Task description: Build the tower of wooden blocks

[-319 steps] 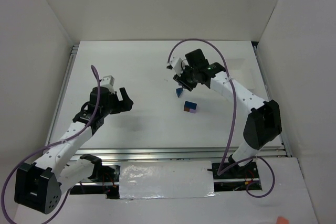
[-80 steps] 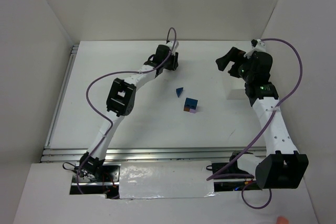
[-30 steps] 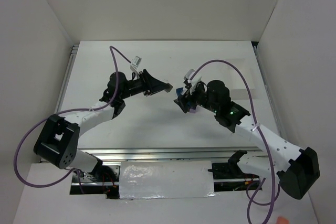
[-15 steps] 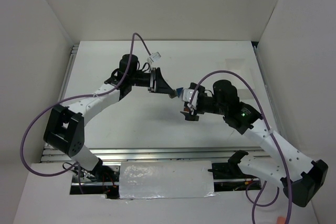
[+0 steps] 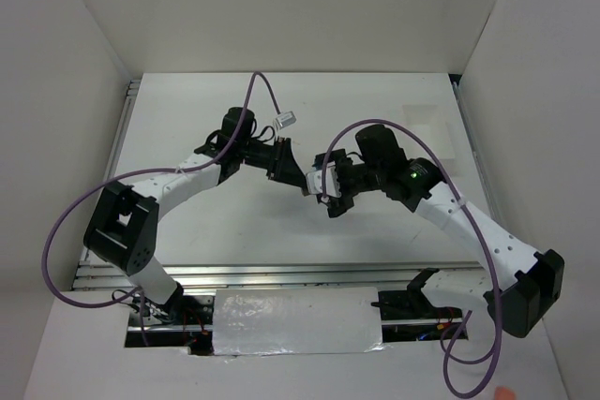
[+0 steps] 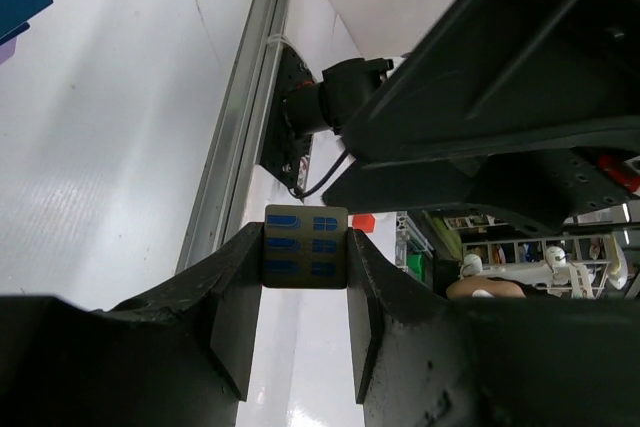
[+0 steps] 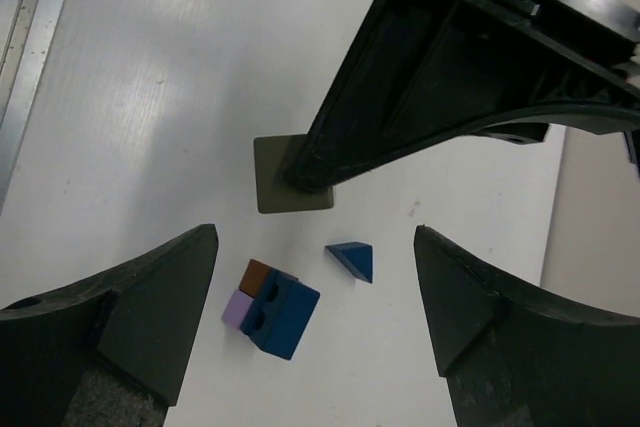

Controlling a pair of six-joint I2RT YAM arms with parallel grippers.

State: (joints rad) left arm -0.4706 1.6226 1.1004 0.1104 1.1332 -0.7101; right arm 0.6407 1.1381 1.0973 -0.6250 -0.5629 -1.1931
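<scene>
The wood block tower stands on the white table: a lavender and a brown-orange block side by side, with a dark blue block on top. A blue triangular wood block lies just behind it, to the left. My left gripper is shut on an olive-grey block with blue window prints. The right wrist view shows that block hovering a little beyond the tower. My right gripper hangs open above the tower and the triangle, holding nothing. From the top, both grippers meet mid-table and hide the tower.
A metal rail runs along the table's near edge, with a crinkled plastic strip in front of it. White walls close in the table on three sides. Purple cables loop above both arms.
My left gripper has come nearer and toward the tower, now carrying the olive-grey block. My right gripper has shifted slightly and stays open over the tower.
</scene>
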